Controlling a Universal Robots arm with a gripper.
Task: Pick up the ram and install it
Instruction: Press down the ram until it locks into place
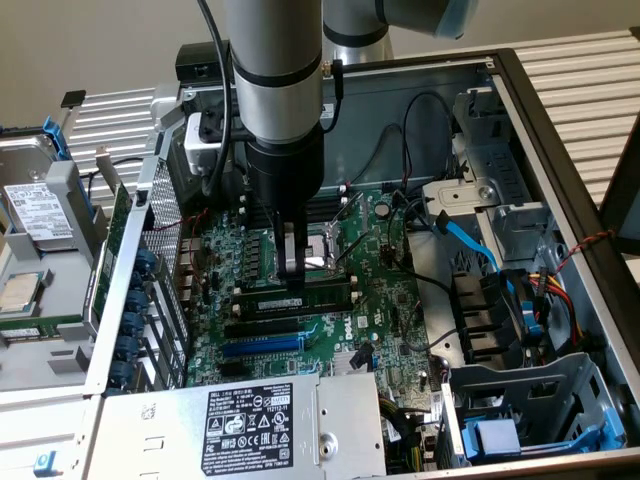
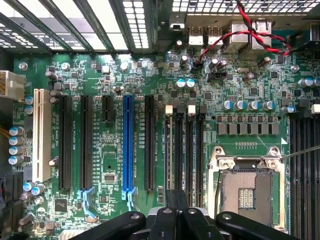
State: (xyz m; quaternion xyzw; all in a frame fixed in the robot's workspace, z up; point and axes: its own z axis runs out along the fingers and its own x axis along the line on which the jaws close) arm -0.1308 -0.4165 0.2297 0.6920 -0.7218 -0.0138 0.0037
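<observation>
The ram [image 1: 298,299] lies lengthwise among the black memory slots [image 1: 345,292] on the green motherboard [image 1: 390,310] inside an open computer case [image 1: 560,150], and we see it directly beneath the tool [image 1: 292,270] of the robot arm [image 1: 275,70]. The tool's fingers [image 1: 291,250] reach down onto the stick's top edge near its middle; we cannot tell from either view whether they are pinching it or merely pressing on it. In the exterior view, the blue expansion slot [image 1: 262,346] runs parallel on the near side of the ram, while the open processor socket [image 1: 325,255] sits just beyond it on the far side. A labelled power supply [image 1: 250,420] fills the near edge of the case. On the exterior view's right, blue data cables [image 1: 470,245] cross toward the drive cage [image 1: 520,410]. In the wrist view, we look straight down on the memory slots [image 2: 180,150], the blue slot [image 2: 128,150] and the socket [image 2: 247,187].
</observation>
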